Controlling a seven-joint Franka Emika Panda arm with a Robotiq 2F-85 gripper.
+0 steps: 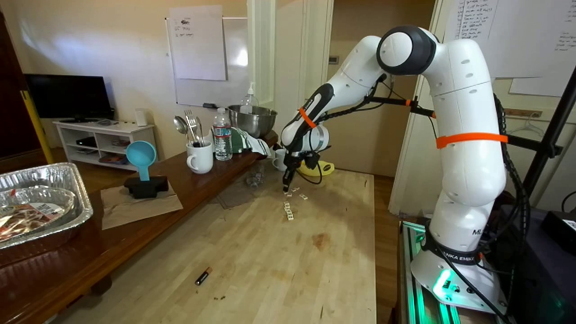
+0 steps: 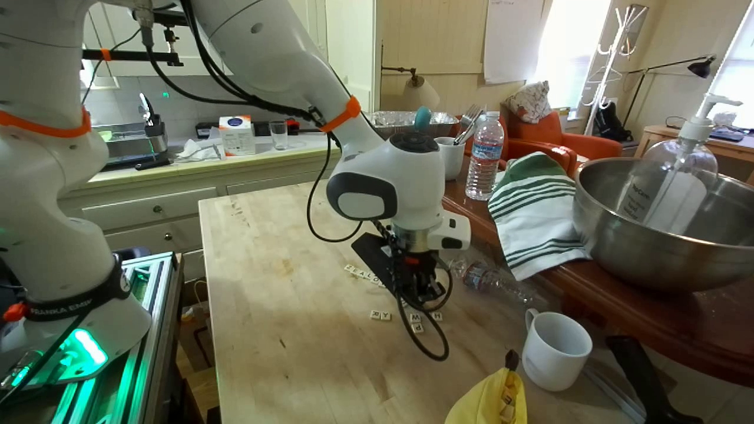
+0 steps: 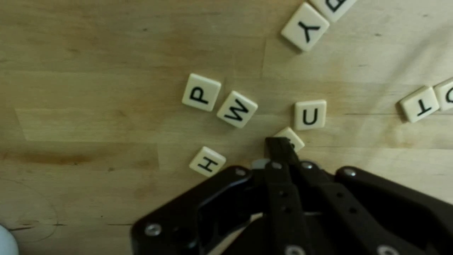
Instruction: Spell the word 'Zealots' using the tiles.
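Note:
The tiles are small cream-white squares with black letters. A row of tiles (image 1: 288, 210) lies on the table; in an exterior view the row (image 2: 363, 274) starts Z, E, A, L, O, then goes behind the gripper. In the wrist view a T tile (image 3: 420, 104) ends that row. Loose tiles U (image 3: 310, 114), W (image 3: 237, 109), P (image 3: 201, 92), H (image 3: 207, 162) and Y (image 3: 305, 27) lie apart from it. My gripper (image 3: 281, 141) is shut, its fingertips together over a tile (image 3: 295, 139) whose letter is mostly hidden; only a curved stroke shows. That tile lies close beside U.
A yellow object (image 2: 489, 403), a white mug (image 2: 556, 353) and a lying plastic bottle (image 2: 489, 280) are near the tiles. A steel bowl (image 2: 665, 235) and towel (image 2: 536, 212) stand on the raised brown ledge. A battery (image 1: 203, 276) lies on the table far from the gripper.

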